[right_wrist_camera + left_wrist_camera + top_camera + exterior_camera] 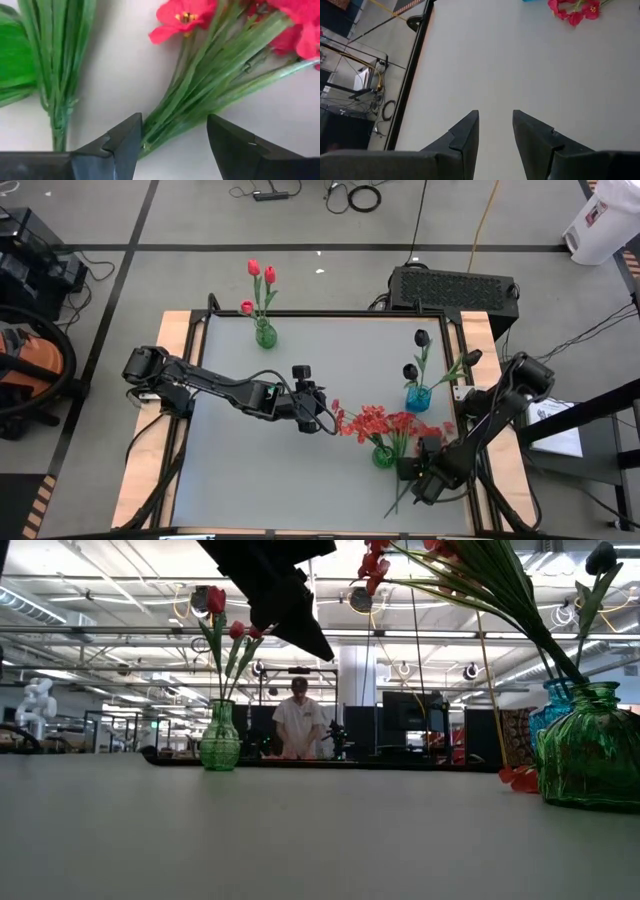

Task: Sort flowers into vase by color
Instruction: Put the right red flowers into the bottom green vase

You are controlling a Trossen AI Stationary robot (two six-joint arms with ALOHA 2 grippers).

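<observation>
The flowers are artificial, on long green stems. The bushy bunch of small red blossoms [375,421] spreads low over the table [300,470] near its right front part, its stems running toward the green vase [383,456] there. In the right wrist view those stems [200,95] form a thick sheaf of narrow green blades fanning out to red-pink blossoms with yellow centres, and a second green stalk [57,75] with a broad leaf lies beside them. Three red-pink tulip buds [259,276] stand in another green vase [264,334] at the far edge of the table. Three black tulip buds [415,353] stand in a blue vase [417,396] on the right side.

The right gripper [172,137] hangs over the bunch near the front right corner, its fingers spread wide on either side of the stem sheaf, not closed on it. The left gripper [318,412] hovers over the middle of the table just beside the red blossoms; its fingers [465,140] stand apart with only bare table between them, holding nothing.

The table top is plain pale grey with a wooden frame and a dark rim. It stands on a grey floor marked with dark lines, with cables lying about and a black box [452,288] behind the far edge. In the low view the room beyond is a large hall with ceiling lights, and a person [298,725] in a white shirt stands at a bench.
</observation>
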